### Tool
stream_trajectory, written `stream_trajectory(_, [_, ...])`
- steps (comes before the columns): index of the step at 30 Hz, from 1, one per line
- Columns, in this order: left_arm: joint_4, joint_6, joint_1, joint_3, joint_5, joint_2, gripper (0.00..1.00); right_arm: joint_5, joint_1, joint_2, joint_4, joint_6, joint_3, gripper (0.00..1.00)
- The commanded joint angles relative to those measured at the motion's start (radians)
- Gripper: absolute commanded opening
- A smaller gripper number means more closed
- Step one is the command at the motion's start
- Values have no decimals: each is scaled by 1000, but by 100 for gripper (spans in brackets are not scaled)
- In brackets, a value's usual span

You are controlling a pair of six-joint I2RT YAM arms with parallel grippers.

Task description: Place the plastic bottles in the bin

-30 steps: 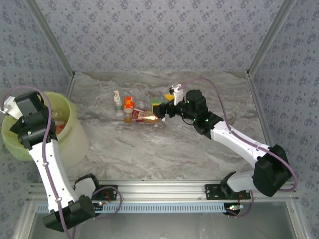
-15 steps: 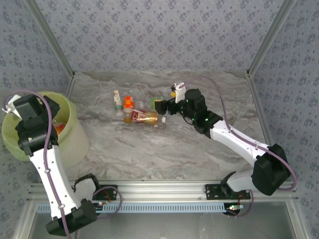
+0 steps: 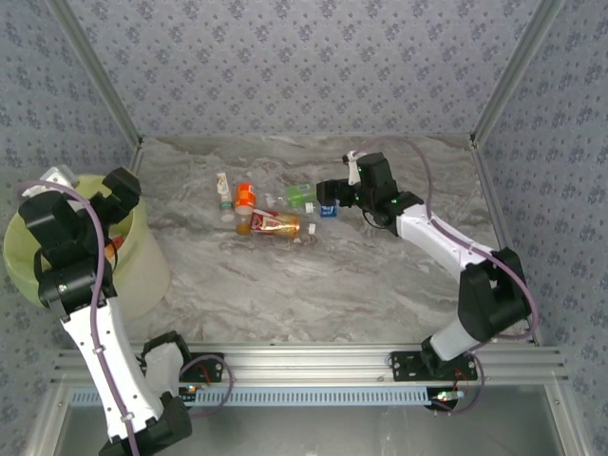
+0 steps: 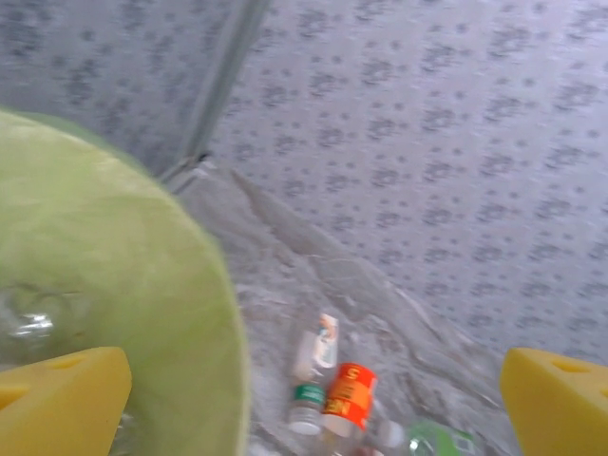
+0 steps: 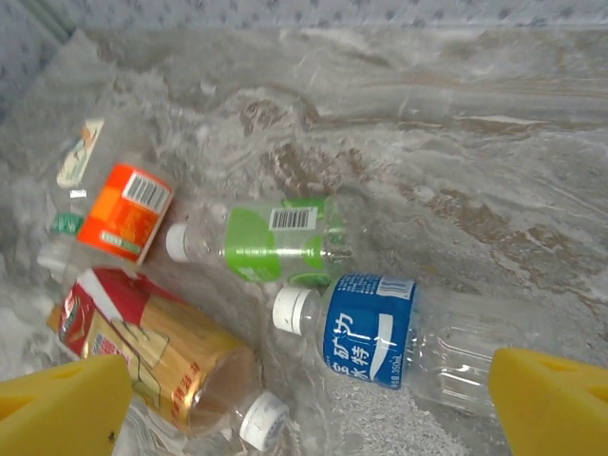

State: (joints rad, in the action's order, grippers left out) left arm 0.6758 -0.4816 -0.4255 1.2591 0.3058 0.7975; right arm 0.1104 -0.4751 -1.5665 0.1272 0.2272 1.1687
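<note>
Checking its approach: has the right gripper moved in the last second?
Yes. The right gripper has drawn away from the red-labelled bottle, toward the right-hand wall, with its jaws open.

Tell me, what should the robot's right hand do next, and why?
Probably lower the right gripper and close on the blue-label bottle. Its jaws are open and empty, and that bottle lies on the table right in front of it, not yet in the bin.
</note>
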Motion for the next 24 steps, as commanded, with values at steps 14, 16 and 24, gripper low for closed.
stream_trajectory(14, [-70, 6, -7, -69, 277, -33, 99, 284, -72, -294, 344, -722, 270, 92])
stream_trajectory(16, [-72, 5, -7, -79, 278, -39, 100, 280, -79, -328, 380, -781, 301, 91])
stream_trajectory(24, [-68, 7, -7, -102, 274, -49, 100, 249, -129, -473, 468, -937, 425, 87])
